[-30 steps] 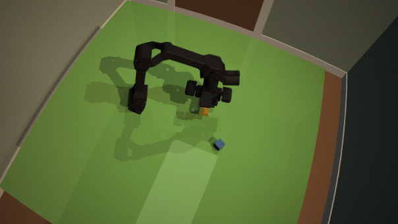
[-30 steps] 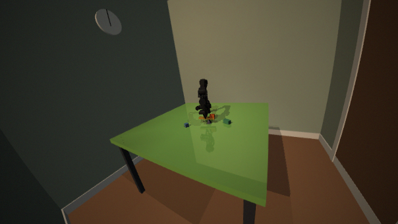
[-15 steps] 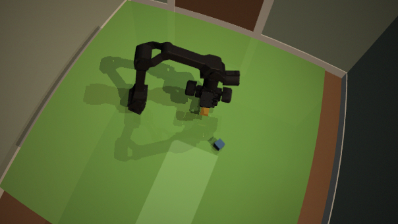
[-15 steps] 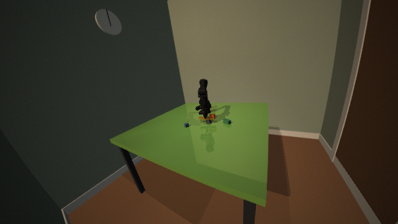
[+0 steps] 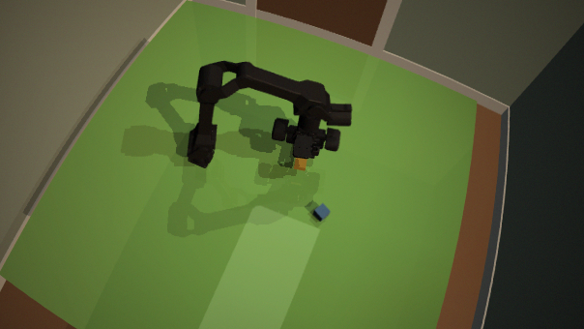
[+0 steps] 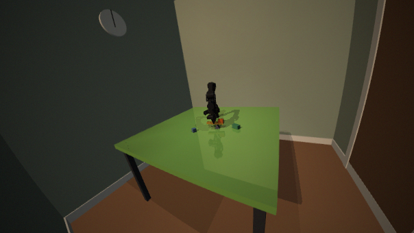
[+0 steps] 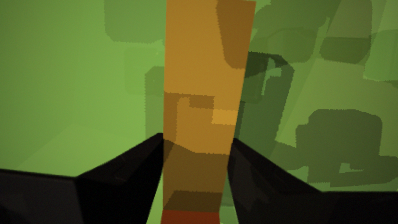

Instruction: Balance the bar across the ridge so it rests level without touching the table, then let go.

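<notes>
In the exterior view, the bar (image 5: 300, 164) (image 6: 210, 123) (image 7: 202, 75) lies crosswise between the fingertips of the hand (image 5: 302, 155) (image 6: 214, 122) (image 7: 196, 143), an end block (image 6: 221, 120) (image 7: 190, 217) at its right end. The ridge (image 6: 217, 127) shows just below the bar; whether they touch is unclear. On the bench (image 5: 387, 242) (image 6: 240, 157) (image 7: 50, 75), a cube (image 5: 321, 212) (image 6: 194, 130) sits left of the ridge, a rectangular block (image 6: 236, 126) right.

Arm (image 5: 276, 83) (image 6: 211, 97) near-black all over, dull finish, faint brownish sheen where light catches. Links chunky, edges rounded; long link thick and bar-like, triangular opening beside one end. Base end blocky, angular. Short paired cylinder shapes near wrist, stubby dark lobes either side of gripper (image 5: 301, 157) (image 6: 214, 123) (image 7: 198, 142). Fingers black, wedge-shaped, flat-faced, narrowing to tips, greyer patches on broad parts. Screws, cables, markings too dark or small to tell.
</notes>
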Available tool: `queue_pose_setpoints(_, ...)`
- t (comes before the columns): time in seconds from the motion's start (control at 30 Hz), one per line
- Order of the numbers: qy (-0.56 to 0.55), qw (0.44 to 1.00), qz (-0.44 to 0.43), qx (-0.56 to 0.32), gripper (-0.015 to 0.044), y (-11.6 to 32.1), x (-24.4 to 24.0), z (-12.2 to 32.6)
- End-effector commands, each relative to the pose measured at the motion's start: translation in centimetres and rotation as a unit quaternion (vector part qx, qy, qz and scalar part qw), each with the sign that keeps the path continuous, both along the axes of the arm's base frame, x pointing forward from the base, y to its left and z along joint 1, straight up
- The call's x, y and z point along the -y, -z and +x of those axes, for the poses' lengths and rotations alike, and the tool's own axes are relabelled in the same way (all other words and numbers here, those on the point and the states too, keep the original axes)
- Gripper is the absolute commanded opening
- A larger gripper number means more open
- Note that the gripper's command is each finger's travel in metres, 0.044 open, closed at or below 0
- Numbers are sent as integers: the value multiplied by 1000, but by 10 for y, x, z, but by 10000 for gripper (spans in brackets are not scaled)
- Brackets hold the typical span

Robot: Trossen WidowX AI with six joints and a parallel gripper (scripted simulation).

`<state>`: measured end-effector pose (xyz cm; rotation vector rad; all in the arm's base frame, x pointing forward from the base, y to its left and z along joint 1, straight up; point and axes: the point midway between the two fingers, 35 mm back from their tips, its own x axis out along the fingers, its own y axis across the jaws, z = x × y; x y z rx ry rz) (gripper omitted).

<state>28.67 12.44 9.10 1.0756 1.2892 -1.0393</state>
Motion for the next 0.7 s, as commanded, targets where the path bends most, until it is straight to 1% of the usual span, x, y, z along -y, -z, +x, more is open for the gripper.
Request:
queue_pose_setpoints(0.0,0,1000,-1,2,0,1,0,1)
queue_pose_setpoints(0.67,0,1000,-1,2,0,2,0,0)
